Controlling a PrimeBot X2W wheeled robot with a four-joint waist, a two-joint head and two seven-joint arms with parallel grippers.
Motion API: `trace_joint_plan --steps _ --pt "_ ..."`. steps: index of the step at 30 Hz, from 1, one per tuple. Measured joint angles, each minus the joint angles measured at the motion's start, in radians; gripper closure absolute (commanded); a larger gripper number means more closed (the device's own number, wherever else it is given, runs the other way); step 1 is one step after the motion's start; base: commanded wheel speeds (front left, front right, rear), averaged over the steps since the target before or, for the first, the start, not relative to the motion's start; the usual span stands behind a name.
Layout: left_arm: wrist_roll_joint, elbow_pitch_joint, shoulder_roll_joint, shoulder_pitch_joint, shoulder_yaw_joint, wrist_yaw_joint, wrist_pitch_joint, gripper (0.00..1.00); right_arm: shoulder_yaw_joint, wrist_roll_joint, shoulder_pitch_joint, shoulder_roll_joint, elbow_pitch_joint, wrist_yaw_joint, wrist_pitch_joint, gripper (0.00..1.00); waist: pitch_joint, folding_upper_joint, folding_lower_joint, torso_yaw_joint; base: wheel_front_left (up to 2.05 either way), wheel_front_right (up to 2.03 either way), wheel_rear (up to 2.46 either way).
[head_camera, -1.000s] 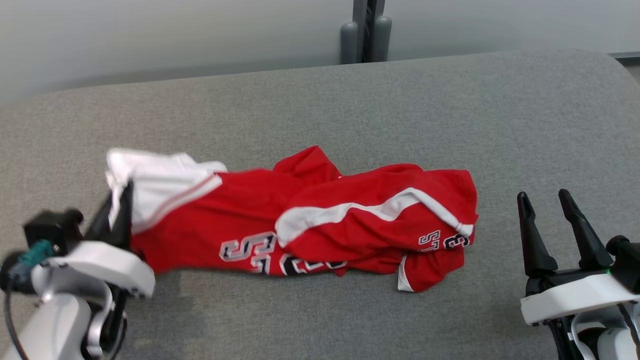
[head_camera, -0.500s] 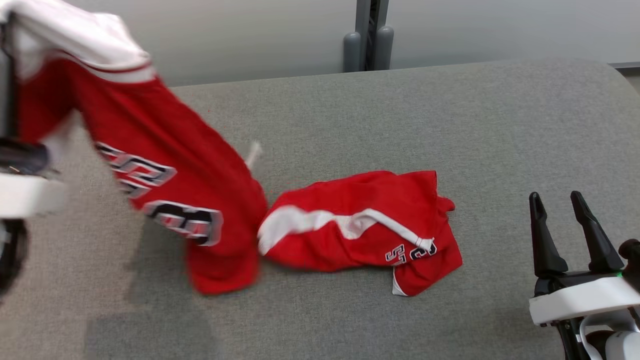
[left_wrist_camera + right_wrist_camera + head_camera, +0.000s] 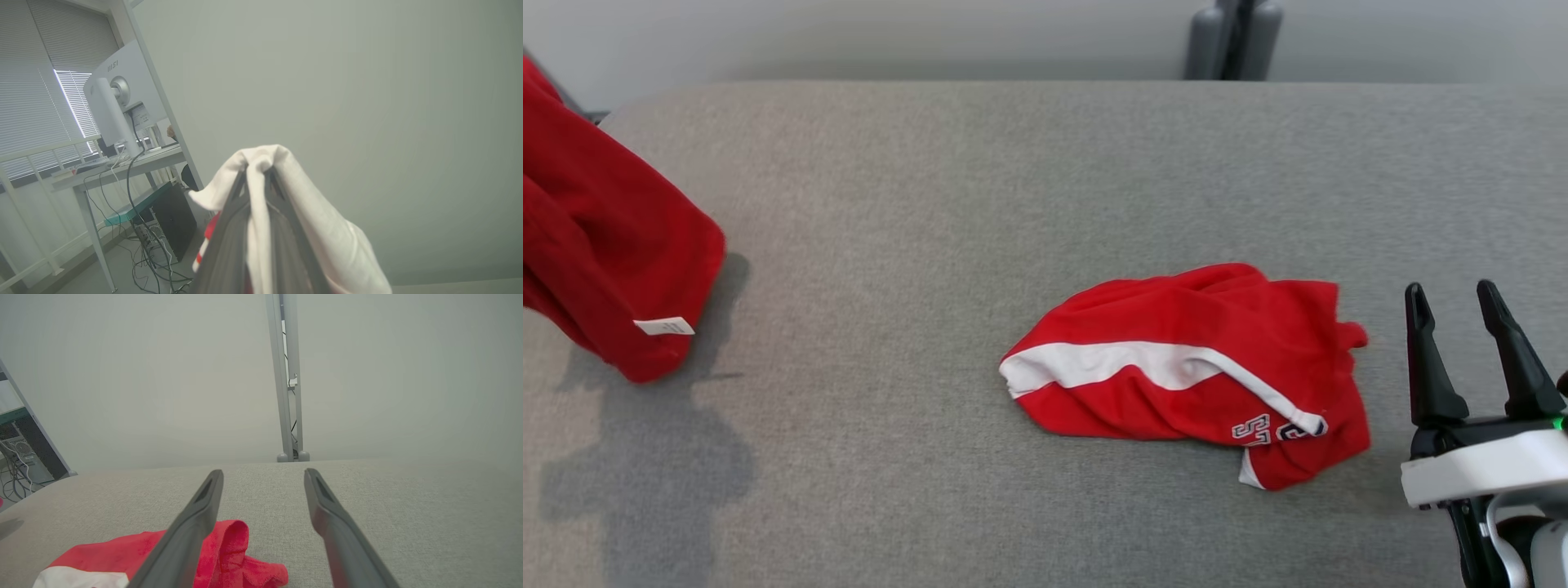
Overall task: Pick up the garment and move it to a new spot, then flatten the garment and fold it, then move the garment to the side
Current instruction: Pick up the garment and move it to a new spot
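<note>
Your left hand (image 3: pixel 256 175) is clamped shut on the white edge of the garment (image 3: pixel 605 245). A second ago that garment lay stretched across the bench (image 3: pixel 1013 147). Now it hangs at the far left of the head view, its low end with a white label (image 3: pixel 663 326) close over its own shadow. You cannot tell whether that end brushes the bench. The head camera has also swung, so don't read the whole shift as cloth moving.

The lift has pulled it free of the second red piece (image 3: pixel 1192 367), which lies alone in a heap just beside your right hand (image 3: pixel 1451 294). That hand is spread wide, holds nothing, and has not changed.

By my reading the pick-up is done and the carry is under way. Laying down, flattening and folding all remain.
</note>
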Motion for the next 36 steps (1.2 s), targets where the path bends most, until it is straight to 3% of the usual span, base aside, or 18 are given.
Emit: trace_joint_plan --steps 6,13,19,23,24,25,26,32,36 --pt "0.01 0.286 -0.036 -0.119 -0.029 -0.05 -0.098 1.0 0.018 -0.008 -0.046 -0.021 -0.027 0.0 0.032 0.0 0.077 0.0 0.0001 0.042 0.0 0.0 0.0" --pt "-0.012 0.593 -0.132 -0.187 -0.057 -0.114 -0.227 1.0 0.023 -0.016 -0.082 -0.041 -0.065 0.0 0.061 0.0 0.173 0.0 0.0001 0.055 0.0 0.0 0.0" --pt "-0.086 0.847 -0.239 -0.191 -0.053 -0.212 -0.277 1.0 0.034 -0.019 -0.108 -0.047 -0.083 0.0 0.075 0.0 0.226 0.0 0.0 0.031 0.0 0.0 0.0" --pt "-0.136 0.96 -0.268 -0.199 -0.029 -0.278 -0.297 1.0 0.03 -0.022 -0.111 -0.05 -0.089 0.0 0.079 0.0 0.244 0.0 0.0 0.01 0.0 0.0 0.0" --pt "-0.145 0.983 -0.273 -0.204 -0.026 -0.291 -0.297 0.82 0.028 -0.023 -0.111 -0.05 -0.089 0.0 0.079 0.0 0.245 0.0 0.0 0.008 0.0 0.0 0.0" --pt "-0.156 1.004 -0.278 -0.208 -0.018 -0.296 -0.298 0.49 0.028 -0.023 -0.111 -0.05 -0.089 0.0 0.079 0.0 0.244 0.0 0.0001 0.007 0.0 0.0 0.0" --pt "-0.158 1.018 -0.279 -0.209 -0.018 -0.3 -0.305 0.0 0.026 -0.023 -0.11 -0.05 -0.089 0.0 0.078 0.0 0.241 0.0 0.0001 0.006 0.0 0.0 0.0" --pt "-0.189 1.008 -0.287 -0.19 0.03 -0.327 -0.334 0.0 0.026 -0.023 -0.097 -0.041 -0.067 0.0 0.059 0.0 0.197 0.0 0.0 0.007 0.0 0.0 0.0" --pt "-0.176 0.837 -0.292 -0.095 0.125 -0.329 -0.336 0.0 0.031 -0.016 -0.084 -0.035 -0.042 0.0 0.041 0.0 0.149 0.0 0.0001 0.008 0.0 0.0 0.0"
